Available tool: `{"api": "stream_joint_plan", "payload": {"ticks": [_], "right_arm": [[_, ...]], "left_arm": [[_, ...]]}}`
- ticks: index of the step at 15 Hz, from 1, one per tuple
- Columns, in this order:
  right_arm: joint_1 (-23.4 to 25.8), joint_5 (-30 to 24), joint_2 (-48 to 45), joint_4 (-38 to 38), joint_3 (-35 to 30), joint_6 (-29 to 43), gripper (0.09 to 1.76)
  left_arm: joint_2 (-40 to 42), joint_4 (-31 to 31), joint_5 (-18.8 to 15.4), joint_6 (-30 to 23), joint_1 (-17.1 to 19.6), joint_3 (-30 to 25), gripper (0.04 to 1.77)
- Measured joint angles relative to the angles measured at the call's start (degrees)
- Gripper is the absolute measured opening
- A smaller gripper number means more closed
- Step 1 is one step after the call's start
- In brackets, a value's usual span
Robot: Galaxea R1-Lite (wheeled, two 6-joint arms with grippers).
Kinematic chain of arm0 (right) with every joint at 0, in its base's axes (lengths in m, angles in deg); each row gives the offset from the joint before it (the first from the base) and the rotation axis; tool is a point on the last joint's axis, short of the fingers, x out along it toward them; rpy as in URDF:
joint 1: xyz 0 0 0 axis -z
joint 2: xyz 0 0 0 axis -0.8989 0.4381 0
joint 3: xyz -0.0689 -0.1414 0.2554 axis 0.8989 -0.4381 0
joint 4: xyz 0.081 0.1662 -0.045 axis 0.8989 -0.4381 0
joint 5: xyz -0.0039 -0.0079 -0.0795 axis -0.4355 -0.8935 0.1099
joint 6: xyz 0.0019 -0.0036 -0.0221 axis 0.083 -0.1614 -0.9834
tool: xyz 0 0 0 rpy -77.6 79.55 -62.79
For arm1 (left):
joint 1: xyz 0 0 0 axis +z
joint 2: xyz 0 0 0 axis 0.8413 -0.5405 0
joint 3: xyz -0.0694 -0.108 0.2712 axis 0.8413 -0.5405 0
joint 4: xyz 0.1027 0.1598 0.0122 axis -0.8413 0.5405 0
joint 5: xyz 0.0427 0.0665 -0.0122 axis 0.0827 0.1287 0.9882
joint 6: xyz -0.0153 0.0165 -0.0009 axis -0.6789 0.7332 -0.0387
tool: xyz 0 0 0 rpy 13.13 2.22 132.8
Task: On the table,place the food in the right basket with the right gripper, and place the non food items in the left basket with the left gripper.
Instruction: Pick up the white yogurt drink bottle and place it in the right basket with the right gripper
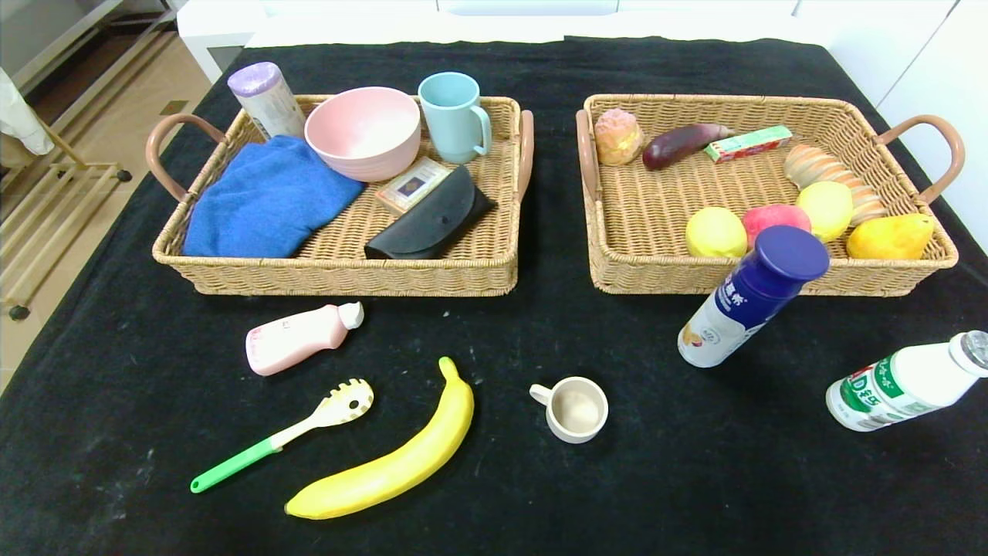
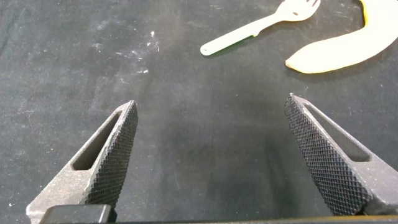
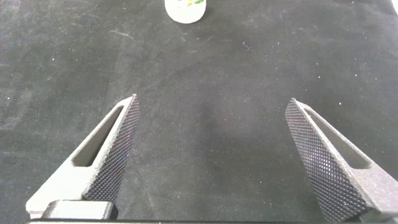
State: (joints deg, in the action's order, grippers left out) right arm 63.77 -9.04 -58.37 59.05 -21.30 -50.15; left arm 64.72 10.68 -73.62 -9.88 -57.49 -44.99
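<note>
On the black cloth in the head view lie a pink bottle [image 1: 297, 337], a spaghetti spoon with a green handle [image 1: 282, 436], a banana [image 1: 394, 457], a small cream cup [image 1: 575, 409], a blue-capped bottle [image 1: 749, 300] and a white bottle with a green label [image 1: 903, 384]. The left basket [image 1: 340, 266] and the right basket [image 1: 610, 232] stand behind them. My left gripper [image 2: 211, 158] is open and empty over bare cloth; the spoon [image 2: 261, 26] and banana [image 2: 342, 50] lie beyond it. My right gripper [image 3: 211, 158] is open and empty over bare cloth; the white bottle [image 3: 185, 9] is far ahead. Neither gripper shows in the head view.
The left basket holds a blue cloth [image 1: 262, 197], a pink bowl [image 1: 363, 131], a blue mug [image 1: 455, 116], a purple-capped can [image 1: 266, 99], a black case [image 1: 432, 216] and a small box [image 1: 411, 184]. The right basket holds fruit [image 1: 826, 208], an eggplant [image 1: 683, 144], bread [image 1: 830, 174] and a green-red box [image 1: 749, 144].
</note>
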Motion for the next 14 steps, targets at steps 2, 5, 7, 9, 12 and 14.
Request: {"api": "stream_joint_plan", "payload": {"ticks": [2, 5, 7, 9, 12, 14], "right_arm": [[0.0, -0.05, 0.0, 0.12, 0.02, 0.07, 1.71], [0.02, 0.02, 0.0, 0.12, 0.02, 0.38, 1.71], [0.09, 0.02, 0.0, 0.12, 0.02, 0.51, 1.71], [0.09, 0.57, 0.0, 0.24, 0.05, 0.82, 1.71], [0.06, -0.22, 0.88, -0.41, 5.9, 3.96, 1.71], [-0.02, -2.16, 3.35, -0.79, 11.8, 5.44, 1.71]], "left_arm": [[0.02, -0.01, 0.0, -0.05, 0.05, 0.0, 1.72], [0.02, -0.04, 0.02, 0.04, -0.01, 0.0, 1.72], [0.0, -0.12, -0.11, 0.63, -0.06, 0.0, 1.72], [0.02, -0.34, -0.37, 1.85, -0.06, 0.0, 1.72], [-0.05, -0.21, -1.91, 1.79, -0.06, 1.54, 1.72], [-1.43, -0.1, -6.16, -0.96, -0.06, 6.63, 1.72]]}}
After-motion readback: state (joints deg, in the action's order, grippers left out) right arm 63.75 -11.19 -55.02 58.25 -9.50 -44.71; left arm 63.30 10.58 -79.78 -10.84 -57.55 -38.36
